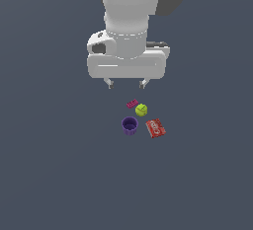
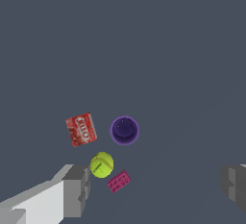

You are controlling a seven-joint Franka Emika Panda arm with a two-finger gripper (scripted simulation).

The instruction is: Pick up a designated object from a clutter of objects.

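Note:
The designated object, a small yellow-green ball (image 1: 141,109) (image 2: 102,164) with thin seam lines, rests on the dark grey floor among the clutter of objects. Around it lie a purple cup (image 1: 130,126) (image 2: 124,130), a flat red packet (image 1: 155,128) (image 2: 81,129) with white print and a tiny magenta studded brick (image 1: 132,103) (image 2: 118,181). My gripper (image 1: 126,83) (image 2: 156,189) hangs open above and a little behind the group, holding nothing. In the wrist view the ball sits just beside one grey finger (image 2: 77,189). The brick touches or nearly touches the ball.
The dark grey floor (image 1: 49,174) stretches flat on every side of the small group. The white arm body (image 1: 126,21) fills the upper middle of the exterior view.

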